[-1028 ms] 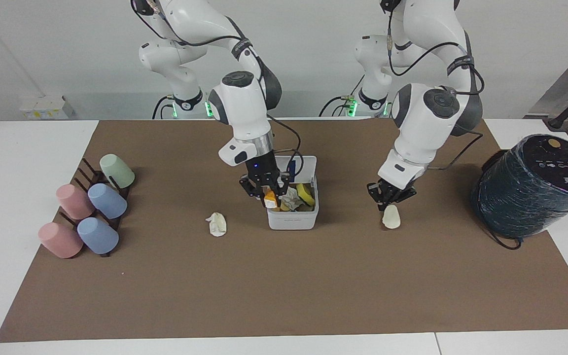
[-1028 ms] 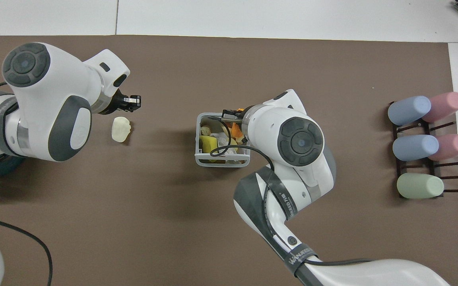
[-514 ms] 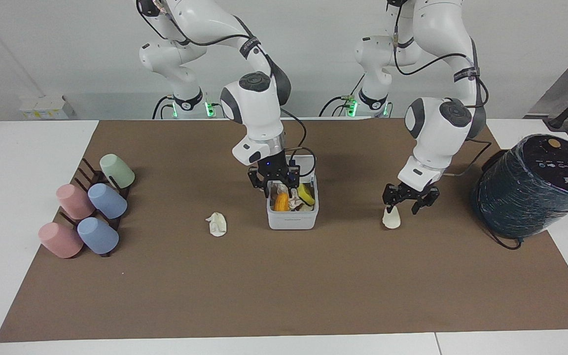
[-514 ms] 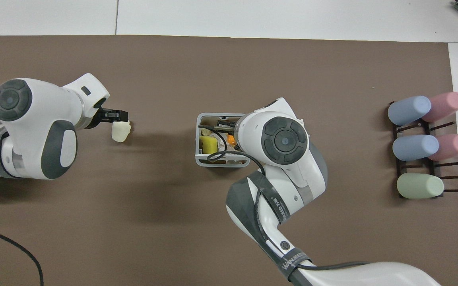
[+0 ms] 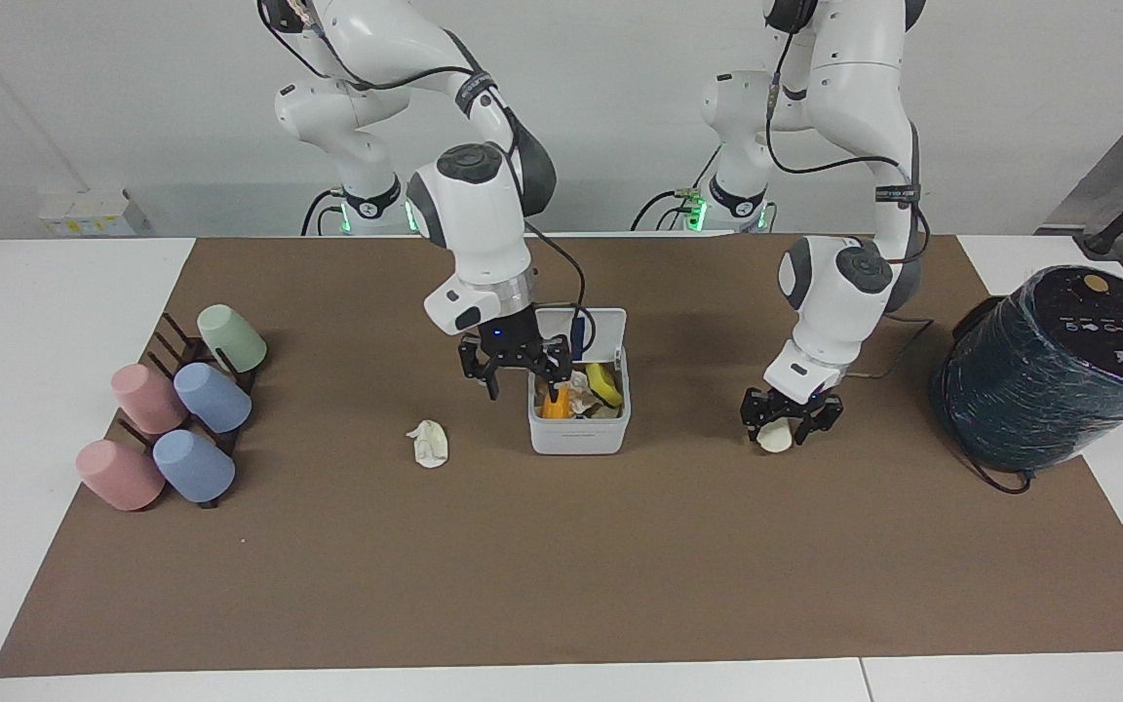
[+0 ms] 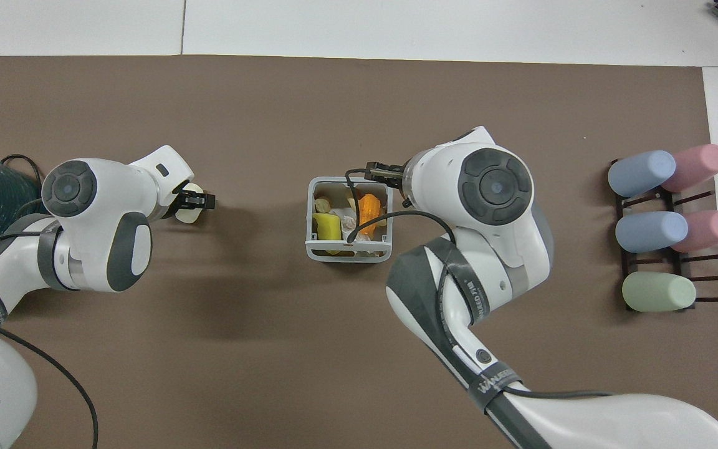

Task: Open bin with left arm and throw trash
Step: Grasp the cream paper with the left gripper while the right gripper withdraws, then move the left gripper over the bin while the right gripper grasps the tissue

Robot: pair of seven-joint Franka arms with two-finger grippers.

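Observation:
The white bin (image 5: pixel 578 439) stands mid-mat with its lid (image 5: pixel 596 327) raised on the side nearer the robots. It holds an orange piece (image 5: pixel 554 400), a yellow piece and crumpled paper; it also shows in the overhead view (image 6: pixel 310 218). My right gripper (image 5: pixel 515 375) is open and empty, over the bin's edge toward the right arm's end (image 6: pixel 387 181). My left gripper (image 5: pixel 788 421) is low on the mat, open, its fingers on either side of a cream trash piece (image 5: pixel 774 439), also seen from overhead (image 6: pixel 188 214). A crumpled white trash piece (image 5: pixel 428 444) lies on the mat beside the bin.
A big dark wrapped cylinder (image 5: pixel 1059 370) stands at the left arm's end of the table. A rack with several pastel cups (image 5: pixel 181 409) lies at the right arm's end, also in the overhead view (image 6: pixel 664 224).
My right gripper let the orange piece drop into the bin and moved off toward the right arm's end. My left gripper came down around the cream piece.

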